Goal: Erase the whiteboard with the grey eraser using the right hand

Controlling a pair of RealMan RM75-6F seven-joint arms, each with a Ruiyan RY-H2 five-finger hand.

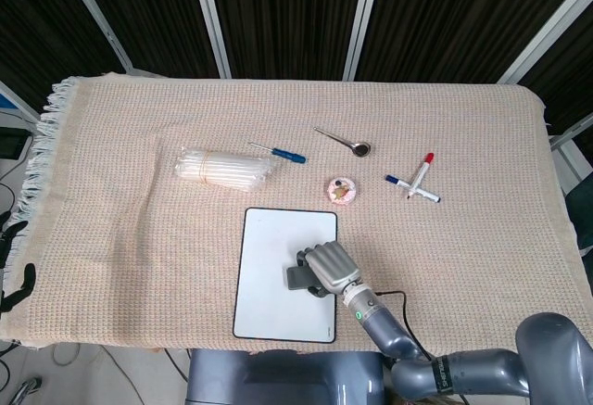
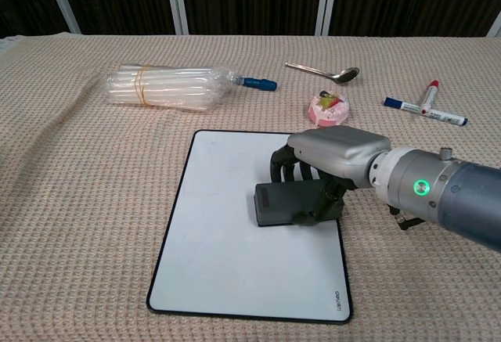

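Note:
The whiteboard (image 1: pixel 269 275) (image 2: pixel 227 232) lies flat on the beige cloth near the table's front edge, its surface white with no marks showing. My right hand (image 1: pixel 329 266) (image 2: pixel 333 154) grips the grey eraser (image 1: pixel 296 278) (image 2: pixel 280 203) and presses it flat on the board's right half, fingers curled over its top. The eraser's right end is hidden under the hand. My left hand (image 1: pixel 11 261) shows only as dark fingertips at the left edge of the head view; its state is unclear.
A bundle of clear plastic tubes (image 1: pixel 222 168) (image 2: pixel 160 88) and a blue-handled screwdriver (image 1: pixel 283 153) lie behind the board. A spoon (image 1: pixel 345 141), a small pink round object (image 1: pixel 340 188) (image 2: pixel 329 109), and markers (image 1: pixel 415 183) (image 2: pixel 427 106) lie at the back right.

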